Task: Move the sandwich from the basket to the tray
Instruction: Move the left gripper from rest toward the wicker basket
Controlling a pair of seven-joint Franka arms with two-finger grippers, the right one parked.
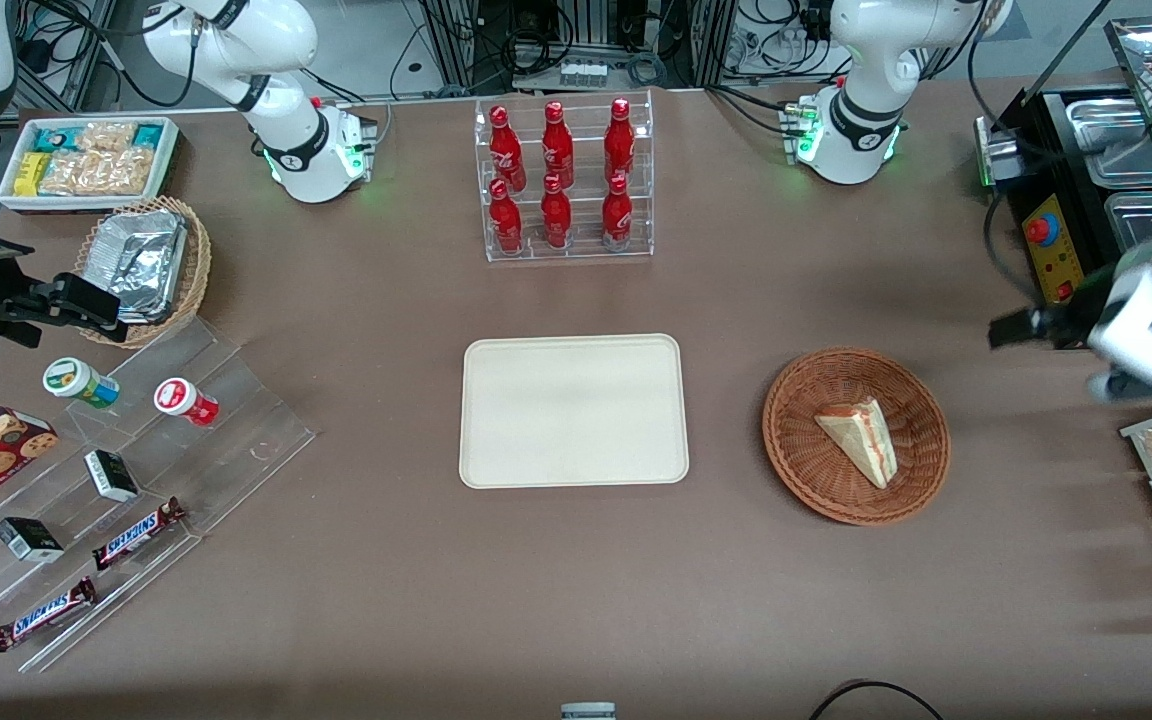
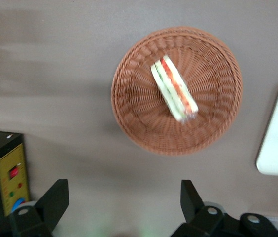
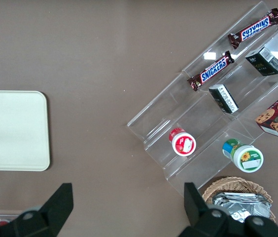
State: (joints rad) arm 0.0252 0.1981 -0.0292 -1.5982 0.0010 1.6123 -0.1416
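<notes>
One sandwich (image 1: 860,438) lies in the basket (image 1: 796,460); the tray (image 1: 574,410) sits bare beside it.

The gripper (image 2: 121,205) hangs above the worktop (image 1: 576,580) near the basket, at the working arm's end, its jaws spread wide and holding nothing. On the worktop I count six red bottles (image 1: 558,175) in a clear rack, farther from the front camera than the tray. Toward the parked arm's end lie two Snickers bars (image 1: 136,533), two small round tubs (image 1: 81,382), and a foil-filled tan basket (image 1: 198,262).
</notes>
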